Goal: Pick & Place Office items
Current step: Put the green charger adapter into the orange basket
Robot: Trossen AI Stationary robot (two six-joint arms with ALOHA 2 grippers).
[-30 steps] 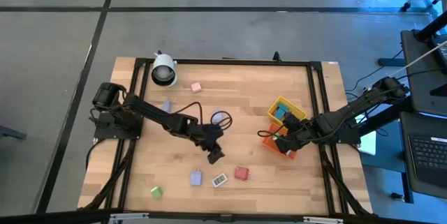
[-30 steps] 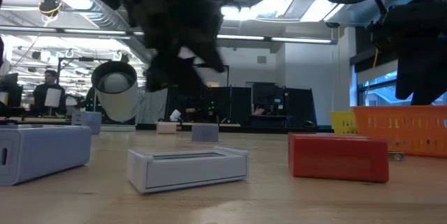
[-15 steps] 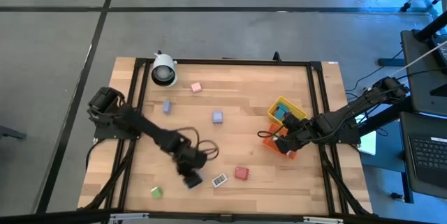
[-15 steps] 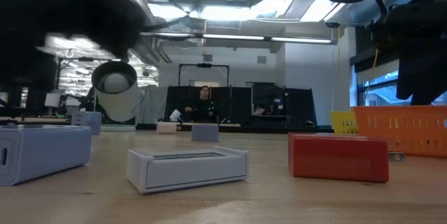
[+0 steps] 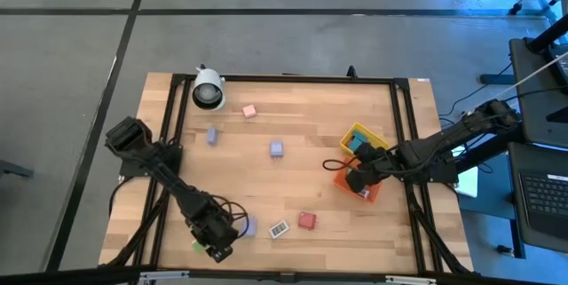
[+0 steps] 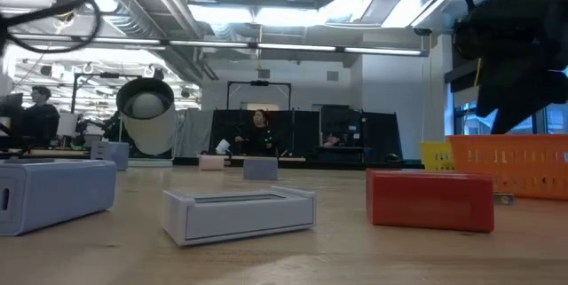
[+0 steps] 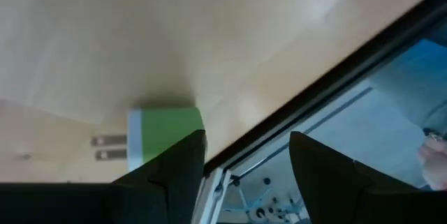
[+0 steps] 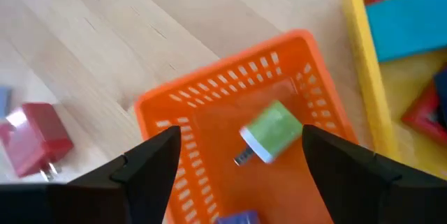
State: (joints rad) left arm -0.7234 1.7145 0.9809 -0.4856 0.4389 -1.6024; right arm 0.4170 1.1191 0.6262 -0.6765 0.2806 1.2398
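My left gripper hovers open at the table's near-left edge. A green piece with two metal prongs lies flat beside one finger, outside the gap. My right gripper is open above the orange bin, where another green piece and a lavender one lie. On the table lie a lavender piece, a white one, a red one, and farther off lavender, blue and pink pieces.
The yellow bin stands beside the orange one and holds teal and red pieces. A white cylinder with a dark face sits at the far-left corner. A black frame rail runs along the near edge under my left gripper.
My left gripper has swept from the middle of the table toward the near-left corner, passing over the lavender piece and ending above the green one. It has left the low view. My right gripper has shifted slightly over the orange bin. No piece on the table has moved.
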